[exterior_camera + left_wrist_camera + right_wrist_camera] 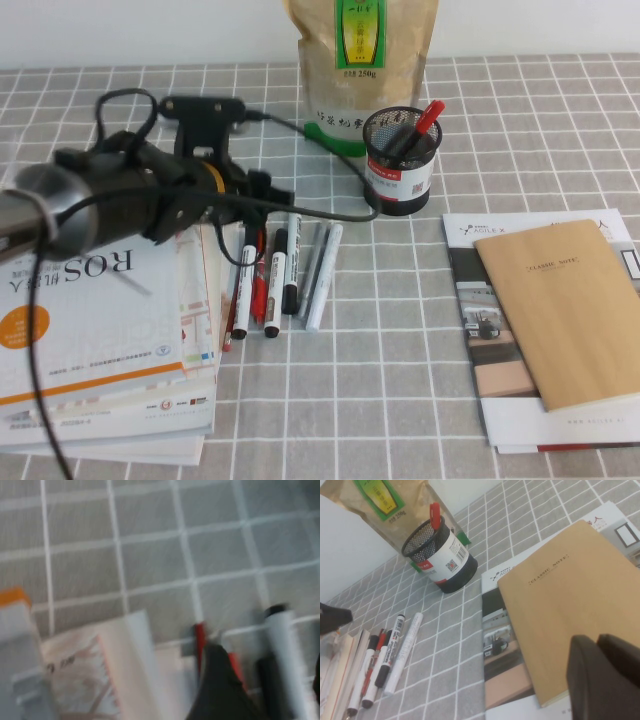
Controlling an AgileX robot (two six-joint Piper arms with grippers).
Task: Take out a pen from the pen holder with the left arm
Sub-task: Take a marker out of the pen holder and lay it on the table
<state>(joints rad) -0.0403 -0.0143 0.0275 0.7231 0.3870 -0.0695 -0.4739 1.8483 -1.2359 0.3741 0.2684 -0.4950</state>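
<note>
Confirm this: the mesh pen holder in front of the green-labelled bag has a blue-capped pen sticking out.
No: the pen has a red cap, not blue, as the high view shows; it does stick out of the mesh pen holder before the green-labelled bag. Left gripper hangs over the laid-out pens, right gripper over the tan notebook.

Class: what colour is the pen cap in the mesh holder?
Red cap, best in high view. Left gripper over loose pens; right gripper above the notebook.

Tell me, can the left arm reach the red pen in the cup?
Probably yes: the left end effector hovers over the loose pens, near the pen holder, whose top is open; the right end effector hangs near the notebook.
</note>
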